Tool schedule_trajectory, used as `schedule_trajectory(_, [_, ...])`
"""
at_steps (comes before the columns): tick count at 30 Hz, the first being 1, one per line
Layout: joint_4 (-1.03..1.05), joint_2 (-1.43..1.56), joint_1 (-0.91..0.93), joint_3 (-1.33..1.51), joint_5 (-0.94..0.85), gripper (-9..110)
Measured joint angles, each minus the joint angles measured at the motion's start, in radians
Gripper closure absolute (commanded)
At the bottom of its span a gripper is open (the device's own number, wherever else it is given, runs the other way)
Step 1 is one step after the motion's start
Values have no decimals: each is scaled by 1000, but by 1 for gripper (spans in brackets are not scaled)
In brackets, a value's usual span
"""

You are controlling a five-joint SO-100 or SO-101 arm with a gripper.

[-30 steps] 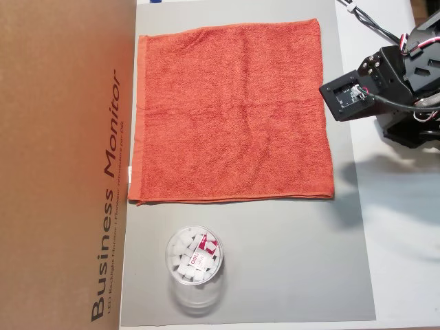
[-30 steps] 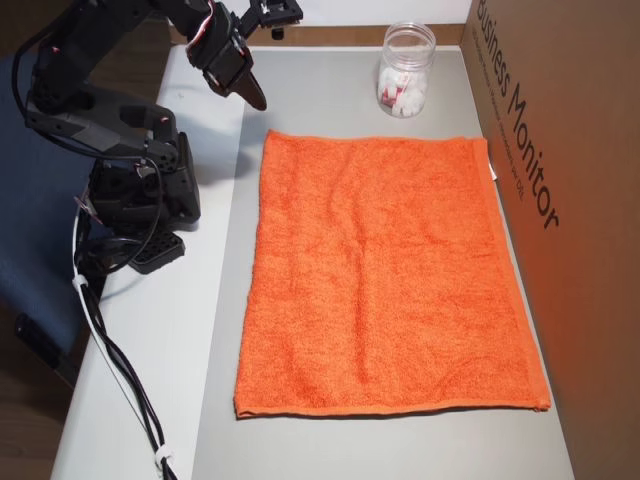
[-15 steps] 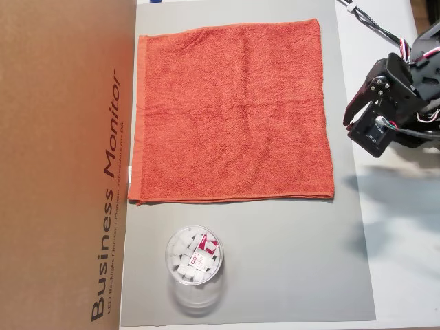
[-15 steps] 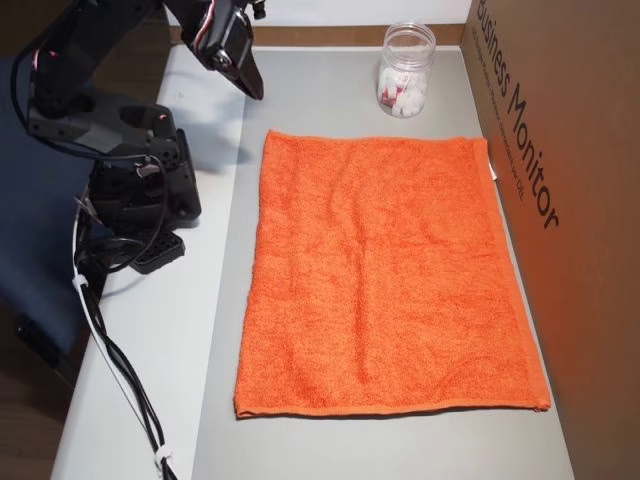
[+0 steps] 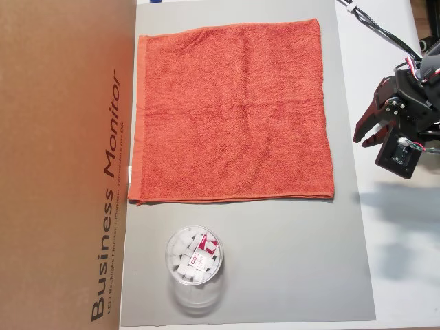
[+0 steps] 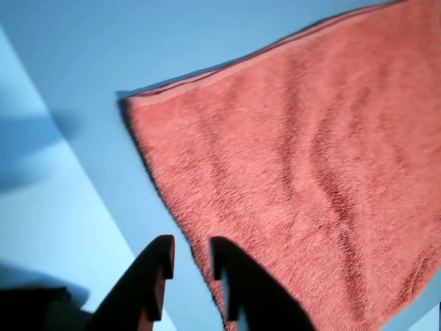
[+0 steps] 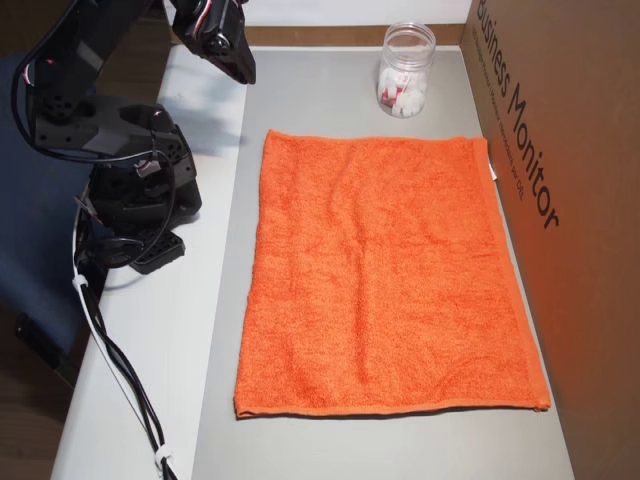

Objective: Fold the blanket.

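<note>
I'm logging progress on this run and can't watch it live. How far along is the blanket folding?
One fold looks done: the blanket lies flat and folded in half on the grey mat. In hand: the gripper hangs empty, jaws slightly apart, above the mat beside a blanket edge near a corner. Left: grasping an edge or corner and making any further fold.

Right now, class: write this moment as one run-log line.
stage: approach | blanket: flat, folded in half on grey mat | hand: open, empty, off blanket's edge | jar: beside blanket, untouched
</note>
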Motion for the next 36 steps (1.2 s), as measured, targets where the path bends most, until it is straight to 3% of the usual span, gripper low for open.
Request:
schedule_trajectory(6, [100, 0, -15, 0, 0, 93])
schedule_trajectory(27, [103, -3, -14, 71, 0, 92])
schedule_trajectory(36, [-224, -5, -60, 262, 195, 93])
